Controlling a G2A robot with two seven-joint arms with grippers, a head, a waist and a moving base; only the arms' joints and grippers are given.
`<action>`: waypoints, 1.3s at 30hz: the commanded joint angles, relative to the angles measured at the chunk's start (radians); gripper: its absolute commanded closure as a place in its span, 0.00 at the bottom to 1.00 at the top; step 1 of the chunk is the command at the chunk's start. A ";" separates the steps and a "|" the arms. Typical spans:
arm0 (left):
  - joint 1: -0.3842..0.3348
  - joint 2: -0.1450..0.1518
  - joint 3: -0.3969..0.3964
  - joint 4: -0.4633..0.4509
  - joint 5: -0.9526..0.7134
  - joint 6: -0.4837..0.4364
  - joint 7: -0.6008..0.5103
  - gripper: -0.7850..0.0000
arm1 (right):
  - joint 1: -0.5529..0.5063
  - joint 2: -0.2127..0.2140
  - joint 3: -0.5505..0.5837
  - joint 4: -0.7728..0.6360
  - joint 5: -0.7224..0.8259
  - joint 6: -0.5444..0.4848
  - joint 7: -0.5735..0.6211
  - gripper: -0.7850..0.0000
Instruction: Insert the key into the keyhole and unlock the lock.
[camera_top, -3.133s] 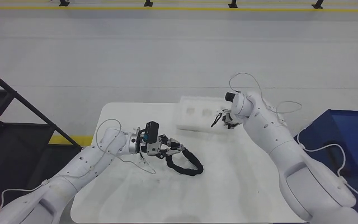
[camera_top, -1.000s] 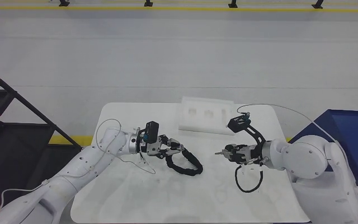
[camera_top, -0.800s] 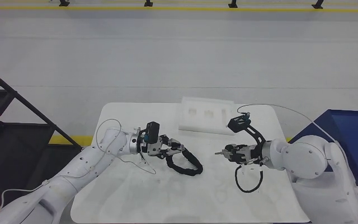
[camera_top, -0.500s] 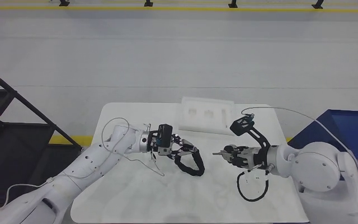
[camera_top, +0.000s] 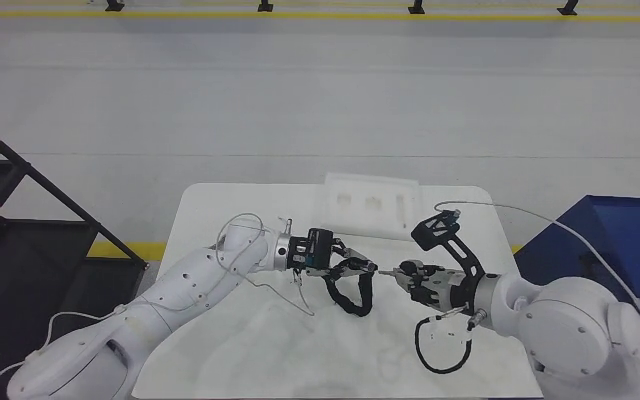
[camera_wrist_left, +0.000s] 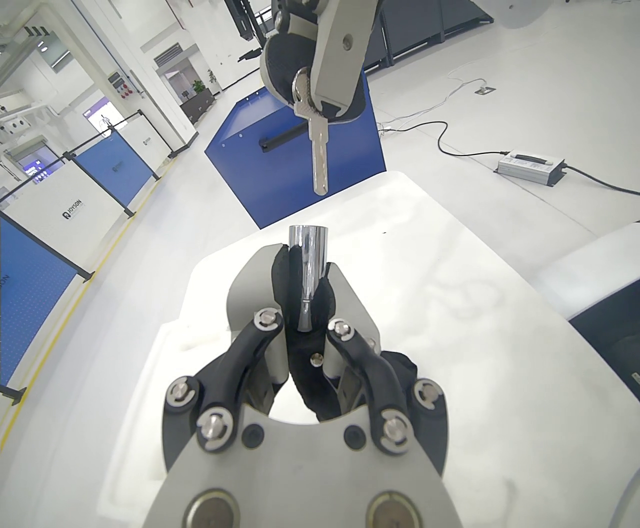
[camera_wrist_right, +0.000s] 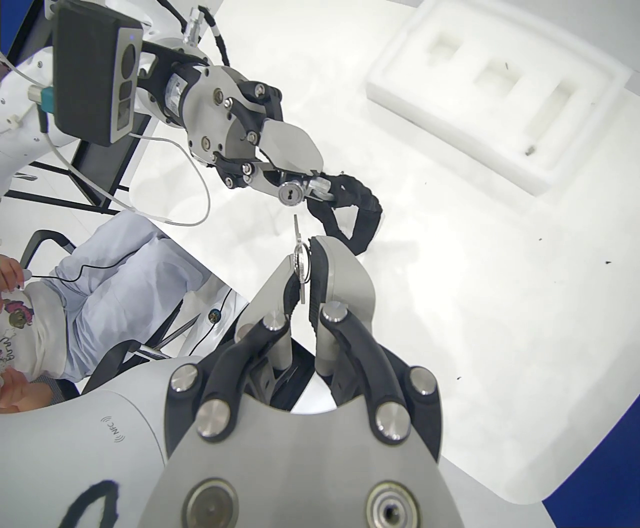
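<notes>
A: Status? Left side first.
B: left gripper (camera_top: 352, 268) is clamped on the cable lock (camera_top: 350, 292) over the middle of the table (camera_top: 300, 350). Its fingers pinch the chrome lock cylinder (camera_wrist_left: 310, 255). The black cable loop hangs off behind it; can't tell if it touches the table.
A: Cylinder heading?
B: Long axis runs left-right across the table. The keyhole (camera_wrist_right: 290, 192) end faces right, straight at the other arm.
A: Key?
B: key (camera_wrist_left: 319, 155) is just right of the cylinder, off the table. Its head is pinched between the closed fingers of the right gripper (camera_top: 405, 272). The blade points left at the keyhole, long axis roughly in line with the cylinder. The tip is close to the keyhole face but apart from it, not inserted. From the right wrist the blade shows edge-on, tip just short of the face.
A: Delta vs earlier?
B: About 3 s back the right gripper was at the foam tray (camera_top: 370, 205) by the table's back edge. It has since risen and swung over to mid-table with the key. In the last half second the left arm pushed right, carrying the lock with it, while the right gripper barely shifted. The tip-to-keyhole gap went from wide to small.
</notes>
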 joint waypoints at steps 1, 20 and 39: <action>-0.004 -0.008 0.001 0.013 -0.001 0.007 0.006 1.00 | -0.003 0.001 -0.007 -0.004 -0.008 0.009 -0.009 1.00; -0.008 -0.055 -0.011 0.069 0.023 0.026 0.032 1.00 | 0.035 0.003 -0.077 -0.004 -0.081 0.134 -0.050 1.00; -0.004 -0.073 -0.034 0.075 0.055 -0.006 0.024 1.00 | 0.050 0.008 -0.116 -0.004 -0.161 0.159 -0.040 1.00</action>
